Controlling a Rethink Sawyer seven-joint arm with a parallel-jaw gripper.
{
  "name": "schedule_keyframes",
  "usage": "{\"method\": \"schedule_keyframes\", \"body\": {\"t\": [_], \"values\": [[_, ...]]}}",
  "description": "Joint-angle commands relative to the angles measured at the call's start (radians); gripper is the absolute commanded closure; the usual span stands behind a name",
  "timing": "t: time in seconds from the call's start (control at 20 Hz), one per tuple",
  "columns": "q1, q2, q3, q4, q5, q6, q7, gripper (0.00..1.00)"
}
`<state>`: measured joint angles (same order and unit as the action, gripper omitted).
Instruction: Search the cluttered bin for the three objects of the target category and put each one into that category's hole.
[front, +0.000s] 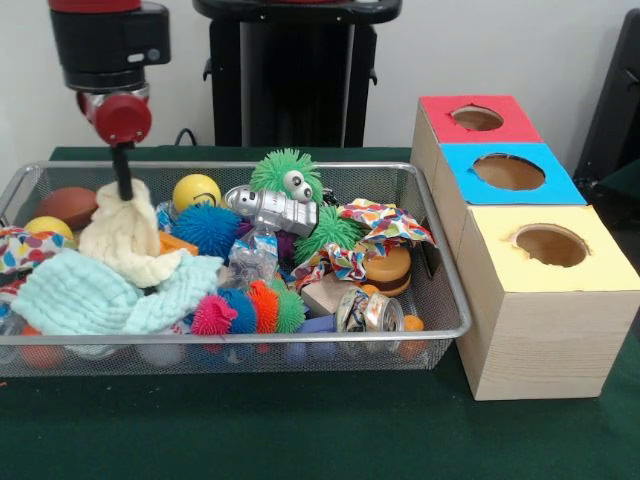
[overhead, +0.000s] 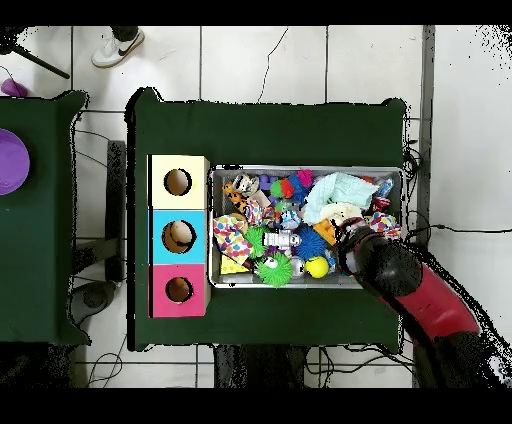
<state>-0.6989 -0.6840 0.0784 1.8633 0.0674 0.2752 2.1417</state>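
Front view, one wire-mesh basket (front: 440, 262), three boxes (front: 545, 290)

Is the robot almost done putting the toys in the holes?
Not nearly. The bin is full of toys, and nothing shows clearly inside the holes of the boxes. The gripper is down at the cream cloth, maybe moving it to search. All the sorting looks left.
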Motion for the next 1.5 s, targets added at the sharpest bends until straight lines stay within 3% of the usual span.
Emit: {"method": "schedule_keyframes", "body": {"t": [0.05,0.65,0.9,1.3,1.5], "values": [[0.132,-0.093,-0.033,0.124,0.155,0.020,0.359,1.00],[0.304,-0.092,-0.086,0.120,0.406,0.011,0.379,1.00],[0.327,-0.074,-0.041,0.153,0.504,-0.075,0.372,1.00],[0.401,-0.041,-0.035,0.157,0.604,-0.155,0.410,1.00],[0.398,-0.037,-0.026,0.173,0.620,-0.178,0.400,1.00]]}}
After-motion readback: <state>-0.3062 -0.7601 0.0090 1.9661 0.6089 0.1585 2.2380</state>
